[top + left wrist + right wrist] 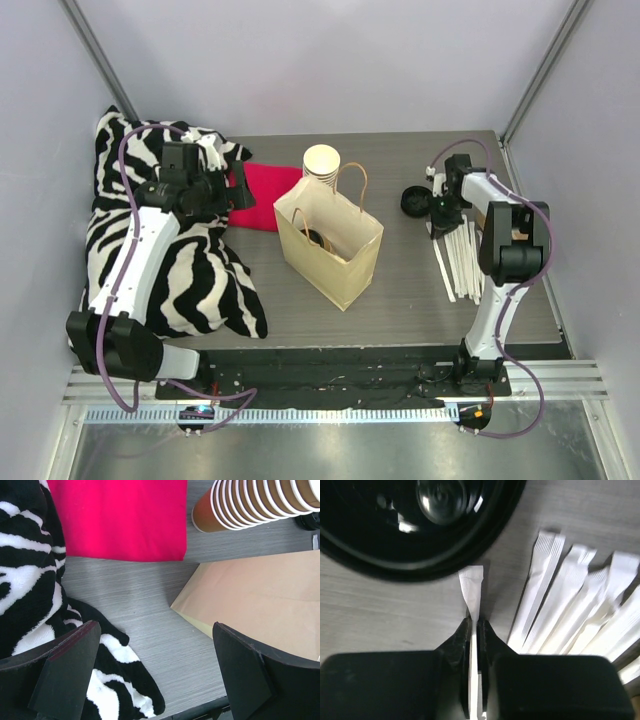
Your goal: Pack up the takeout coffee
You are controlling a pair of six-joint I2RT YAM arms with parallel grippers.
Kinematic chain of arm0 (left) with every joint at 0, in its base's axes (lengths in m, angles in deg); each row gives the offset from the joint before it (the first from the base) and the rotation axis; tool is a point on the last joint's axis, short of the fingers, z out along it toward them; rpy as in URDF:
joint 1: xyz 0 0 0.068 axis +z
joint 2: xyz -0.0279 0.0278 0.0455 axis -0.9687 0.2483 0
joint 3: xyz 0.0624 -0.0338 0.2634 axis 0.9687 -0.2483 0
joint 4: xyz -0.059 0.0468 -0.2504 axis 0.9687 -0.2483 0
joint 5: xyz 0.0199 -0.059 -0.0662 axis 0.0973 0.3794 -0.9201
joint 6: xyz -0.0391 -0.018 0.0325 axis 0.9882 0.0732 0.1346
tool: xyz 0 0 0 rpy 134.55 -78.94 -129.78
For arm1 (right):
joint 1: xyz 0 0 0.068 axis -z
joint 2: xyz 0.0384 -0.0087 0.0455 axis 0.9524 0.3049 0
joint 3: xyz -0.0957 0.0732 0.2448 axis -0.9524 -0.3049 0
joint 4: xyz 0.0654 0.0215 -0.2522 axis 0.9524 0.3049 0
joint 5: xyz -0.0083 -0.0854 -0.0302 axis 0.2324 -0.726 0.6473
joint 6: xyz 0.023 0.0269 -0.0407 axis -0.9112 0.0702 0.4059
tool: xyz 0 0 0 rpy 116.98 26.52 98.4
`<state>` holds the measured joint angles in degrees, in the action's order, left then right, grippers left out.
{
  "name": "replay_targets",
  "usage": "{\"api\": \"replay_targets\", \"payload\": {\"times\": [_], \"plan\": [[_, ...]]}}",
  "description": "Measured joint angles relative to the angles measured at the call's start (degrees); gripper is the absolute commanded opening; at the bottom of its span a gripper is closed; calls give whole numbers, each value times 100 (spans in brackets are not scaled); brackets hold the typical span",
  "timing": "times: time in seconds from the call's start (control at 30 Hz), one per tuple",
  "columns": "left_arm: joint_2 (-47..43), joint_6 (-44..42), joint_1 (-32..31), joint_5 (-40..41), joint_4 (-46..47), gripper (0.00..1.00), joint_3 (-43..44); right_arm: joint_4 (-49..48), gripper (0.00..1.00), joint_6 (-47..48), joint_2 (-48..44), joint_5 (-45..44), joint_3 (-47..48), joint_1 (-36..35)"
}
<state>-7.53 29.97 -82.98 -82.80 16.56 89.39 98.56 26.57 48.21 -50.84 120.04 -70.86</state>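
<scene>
Straw in a white paper wrapper is pinched in your right tool, right of the tan paper bag. Your left tool gapes wide, left of the bag. Black-lidded brown paper cup sits inside the bag.

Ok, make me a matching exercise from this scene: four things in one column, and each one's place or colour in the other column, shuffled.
Things:
1. paper bag
2. folded cloth
3. cup stack
4. wrapped straw

Descriptions:
A. pinched in the right claw
B. standing open mid-table
C. red, beside the zebra blanket
D. just behind the paper bag

Pairs: 1-B, 2-C, 3-D, 4-A
</scene>
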Motion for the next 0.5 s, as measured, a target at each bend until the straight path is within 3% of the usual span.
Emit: {"api": "replay_targets", "payload": {"times": [0.13,0.3,0.5], "plan": [[9,2,0,-11,2,100,9,107,1,-107,-396,72,-308,52],[17,24,0,-63,9,100,17,518,1,-258,-1657,433,-433,107],[85,24,2,-90,33,100,90,1141,1,-667,-2992,1121,557,120]]}}
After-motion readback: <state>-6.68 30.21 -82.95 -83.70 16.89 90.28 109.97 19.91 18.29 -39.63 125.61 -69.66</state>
